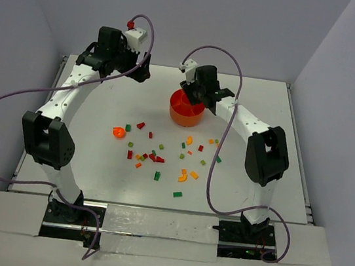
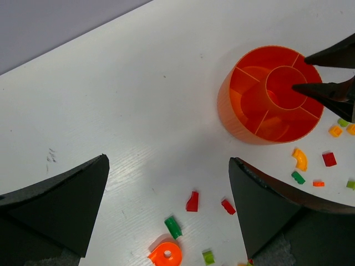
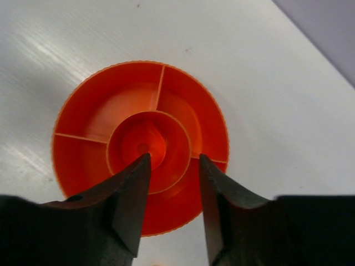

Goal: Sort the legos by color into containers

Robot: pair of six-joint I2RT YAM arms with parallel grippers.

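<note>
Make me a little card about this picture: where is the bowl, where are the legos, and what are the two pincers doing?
Bowl: orange bowl, round, with dividers around a middle cup, standing on the white table
Legos: red, green, orange and yellow legos scattered on the table, in front of the bowl
Inside the bowl: no lego that I can make out
Right pincer: open, just above the bowl, nothing between its fingers
Left pincer: wide open, raised, holding nothing
</note>
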